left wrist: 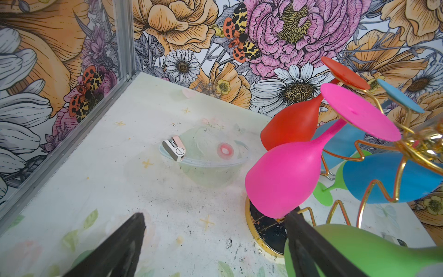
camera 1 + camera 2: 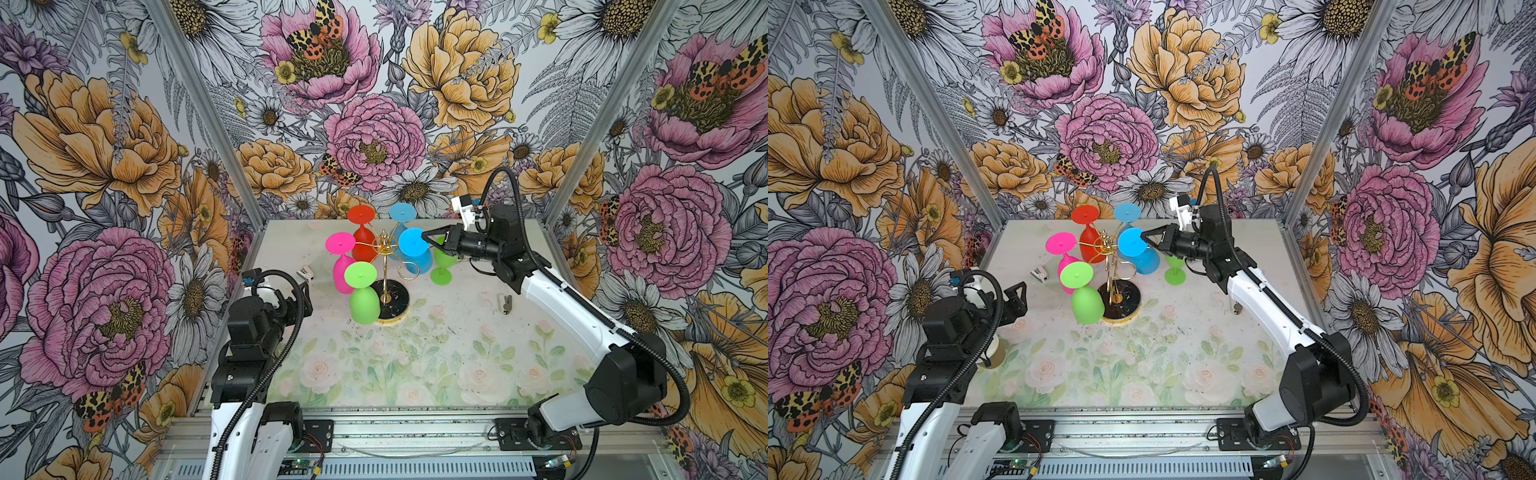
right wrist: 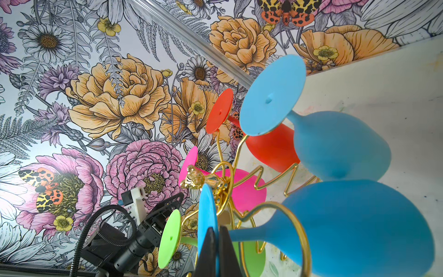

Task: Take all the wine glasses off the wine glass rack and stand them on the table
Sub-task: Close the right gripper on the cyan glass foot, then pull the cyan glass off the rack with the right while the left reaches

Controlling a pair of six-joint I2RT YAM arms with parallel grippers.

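- The matte bright-blue wine glass hangs bowl-down on the right side of the thin gold wire wine glass rack. Its stem sits in a curled loop arm and its flat round foot is uppermost.
- The right gripper is clenched on the rim of that foot. The right wrist view shows black fingers pinching the disc edge-on.
- A red glass, pale-blue glass, pink glass and green glass, all matte, hang from other arms.
- The left gripper is released, jaws wide, raised and near the green glass.
- Only the left wrist view shows a clear plastic bowl holding a red tape ring.
- The counter is pale, printed with faded roses and speckled with black grime. Bold floral wallpaper covers the walls.
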